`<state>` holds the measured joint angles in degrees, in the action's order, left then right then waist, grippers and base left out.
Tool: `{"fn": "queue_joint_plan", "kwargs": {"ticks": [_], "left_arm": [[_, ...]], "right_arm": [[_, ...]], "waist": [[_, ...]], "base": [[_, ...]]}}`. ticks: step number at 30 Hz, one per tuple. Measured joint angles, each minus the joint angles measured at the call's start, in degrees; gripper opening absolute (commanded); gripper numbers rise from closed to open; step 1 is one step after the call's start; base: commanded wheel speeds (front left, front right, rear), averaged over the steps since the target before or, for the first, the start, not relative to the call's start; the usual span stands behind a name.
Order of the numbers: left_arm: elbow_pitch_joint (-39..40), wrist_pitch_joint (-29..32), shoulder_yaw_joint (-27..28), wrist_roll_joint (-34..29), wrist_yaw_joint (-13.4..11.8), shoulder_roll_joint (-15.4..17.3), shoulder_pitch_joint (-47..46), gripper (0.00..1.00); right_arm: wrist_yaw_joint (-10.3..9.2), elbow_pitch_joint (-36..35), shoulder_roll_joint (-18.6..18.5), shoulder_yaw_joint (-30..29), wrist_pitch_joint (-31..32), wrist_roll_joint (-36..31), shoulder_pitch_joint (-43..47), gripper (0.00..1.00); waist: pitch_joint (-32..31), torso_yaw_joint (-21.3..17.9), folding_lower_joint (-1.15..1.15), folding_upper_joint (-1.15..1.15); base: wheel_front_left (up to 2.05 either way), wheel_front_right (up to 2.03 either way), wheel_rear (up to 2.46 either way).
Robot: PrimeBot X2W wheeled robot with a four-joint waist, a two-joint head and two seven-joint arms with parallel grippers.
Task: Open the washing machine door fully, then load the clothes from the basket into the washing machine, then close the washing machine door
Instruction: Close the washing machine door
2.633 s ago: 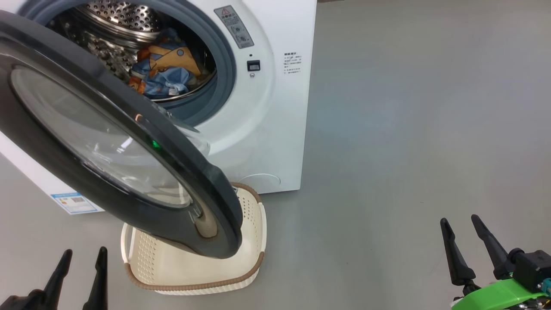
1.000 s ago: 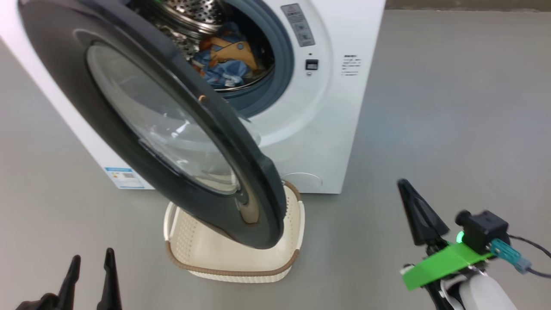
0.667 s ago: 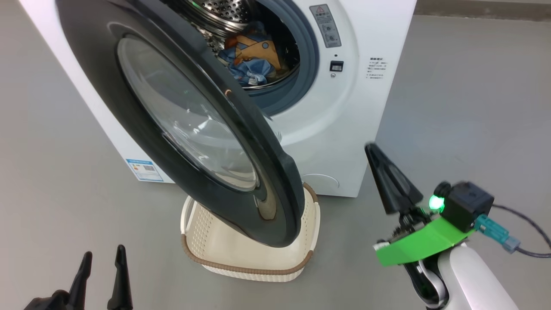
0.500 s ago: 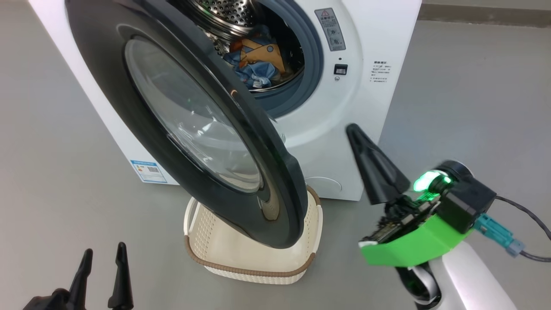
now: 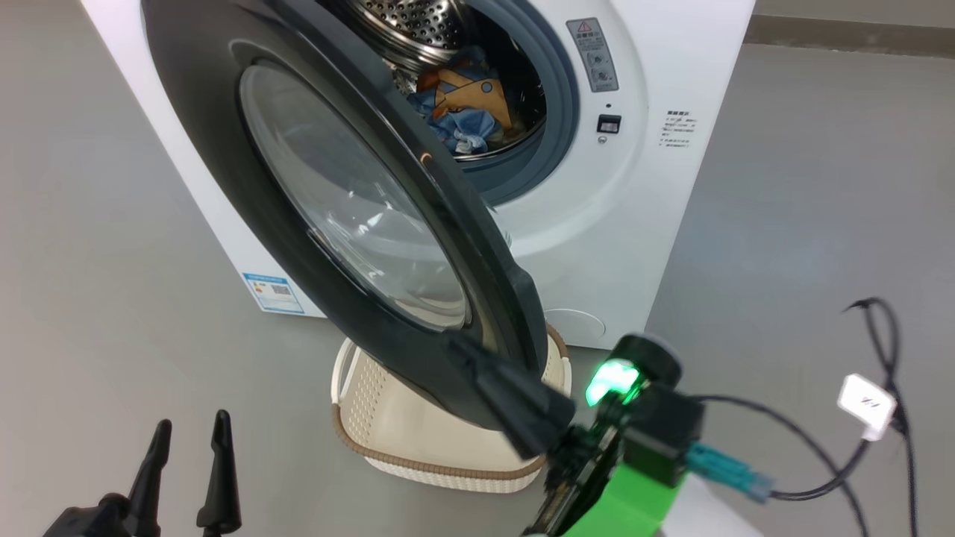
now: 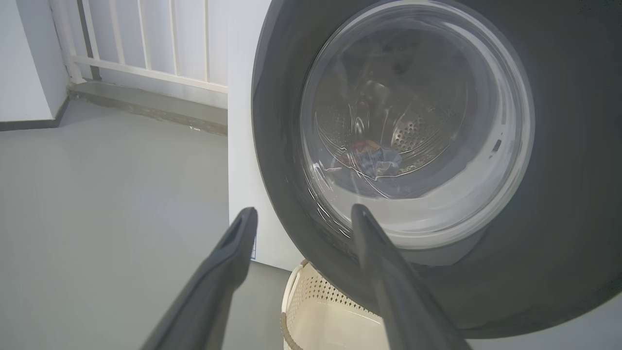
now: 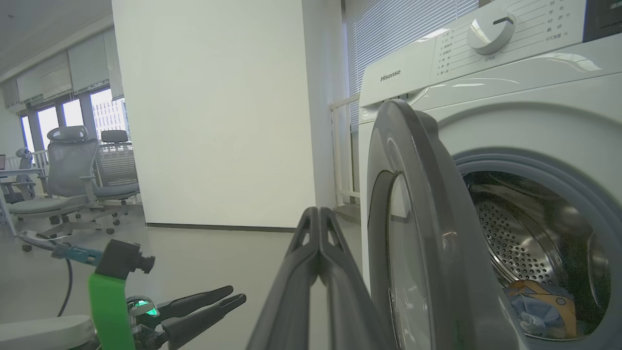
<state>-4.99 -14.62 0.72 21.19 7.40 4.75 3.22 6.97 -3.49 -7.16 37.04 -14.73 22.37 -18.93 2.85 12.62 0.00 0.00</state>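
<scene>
Door (image 5: 351, 216), glossy black rim round a clear domed glass, is standing swung out from the machine (image 5: 656, 224), its lower edge hanging over the basket (image 5: 418, 455). The basket is sitting on the floor (image 5: 806, 224) just before the machine's front. At the bottom of the drum (image 5: 418, 22), behind the grey gasket (image 5: 559, 112), blue and orange clothes (image 5: 466, 112) are lying. Bare floor is spreading wide off both sides of the machine. The right gripper (image 5: 466, 354) is pointing its pressed-together fingers at the door's lower rim, holding nothing; whether it is touching cannot be told. The left gripper (image 5: 192, 421) is hovering at the near left, fingers spread wide, empty.
</scene>
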Motion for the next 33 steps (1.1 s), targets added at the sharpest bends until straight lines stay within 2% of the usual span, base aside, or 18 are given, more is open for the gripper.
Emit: {"fn": "queue_joint_plan", "kwargs": {"ticks": [7, 16, 22, 27, 33], "left_arm": [[0.34, 0.00, -0.14, 0.23, 0.00, -0.27, -0.06, 1.00], [0.40, 0.00, -0.07, 0.32, 0.00, -0.70, -1.55, 1.00], [0.41, 0.00, -0.10, 0.32, 0.00, -1.01, -2.35, 1.00], [0.37, 0.00, -0.19, 0.32, 0.00, -1.19, -3.21, 1.00], [0.38, 0.00, -0.31, 0.32, 0.00, -1.26, -3.69, 1.00]], "right_arm": [[0.00, 7.87, -0.64, 5.05, 0.00, 2.60, 0.54, 0.00], [0.00, 17.00, -1.80, 8.28, 0.01, 3.45, 0.45, 0.00], [0.00, 21.12, -1.74, 7.51, 0.01, 3.59, -0.15, 0.00], [0.00, 23.63, -1.34, 4.37, 0.00, 3.50, -1.68, 0.00], [0.00, 24.50, -0.73, 2.21, 0.01, 3.42, -2.77, 0.00]], "waist": [[1.39, 0.66, 0.00, 0.00], [3.76, 0.78, 0.00, 0.00], [5.27, 0.77, 0.00, 0.00], [6.18, 0.63, 0.00, 0.00], [6.83, 0.69, 0.00, 0.00]], "base": [[0.00, 0.00, 0.00], [0.00, 0.00, 0.00], [0.00, 0.00, 0.00], [0.00, 0.00, 0.00], [0.00, 0.00, 0.00]]}}
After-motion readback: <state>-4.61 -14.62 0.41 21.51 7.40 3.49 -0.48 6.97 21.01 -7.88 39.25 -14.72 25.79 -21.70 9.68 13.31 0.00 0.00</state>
